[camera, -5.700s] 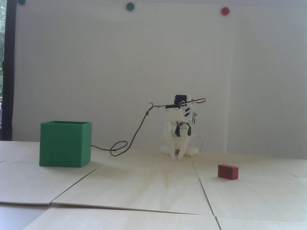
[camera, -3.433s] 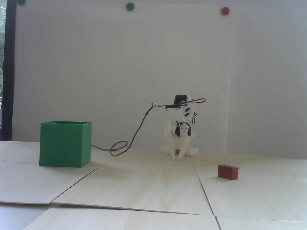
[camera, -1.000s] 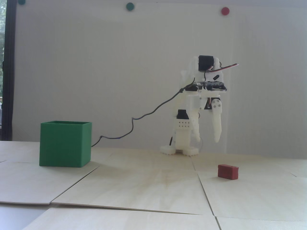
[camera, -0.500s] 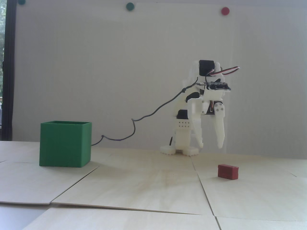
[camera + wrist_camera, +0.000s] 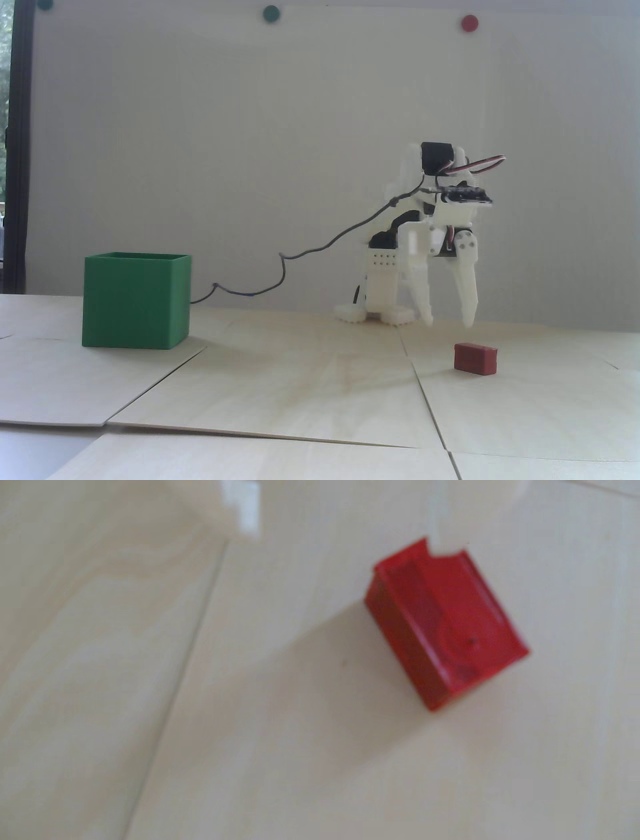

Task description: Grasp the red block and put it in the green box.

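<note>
Two task items on my table, which is laid with pale wooden panels. Item one: the red block, lying flat at the right of the fixed view, touched by nothing; the wrist view shows the same block blurred, right of centre, with one white fingertip overlapping its upper edge. Item two: the green box, open-topped, well apart at the left. My white arm's gripper hangs just above the block, jaws spread apart and pointing down, holding nothing.
</note>
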### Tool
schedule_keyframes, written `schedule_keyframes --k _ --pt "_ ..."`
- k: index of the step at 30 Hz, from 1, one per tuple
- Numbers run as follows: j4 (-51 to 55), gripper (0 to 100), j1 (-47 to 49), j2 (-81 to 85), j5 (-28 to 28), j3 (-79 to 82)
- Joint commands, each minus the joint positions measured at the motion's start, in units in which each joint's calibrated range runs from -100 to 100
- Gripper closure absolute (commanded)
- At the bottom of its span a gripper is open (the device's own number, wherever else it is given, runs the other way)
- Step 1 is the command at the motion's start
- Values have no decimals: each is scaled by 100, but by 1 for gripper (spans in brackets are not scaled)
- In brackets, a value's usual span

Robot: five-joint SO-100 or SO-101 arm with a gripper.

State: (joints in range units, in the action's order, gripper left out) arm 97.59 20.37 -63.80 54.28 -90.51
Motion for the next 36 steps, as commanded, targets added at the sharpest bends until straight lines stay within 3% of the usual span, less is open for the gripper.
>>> schedule_keyframes --k 1,6,36 --pt "174 82 203 162 392 -425" --pt "174 82 131 154 793 -470" --pt "-197 82 42 -51 757 -567"
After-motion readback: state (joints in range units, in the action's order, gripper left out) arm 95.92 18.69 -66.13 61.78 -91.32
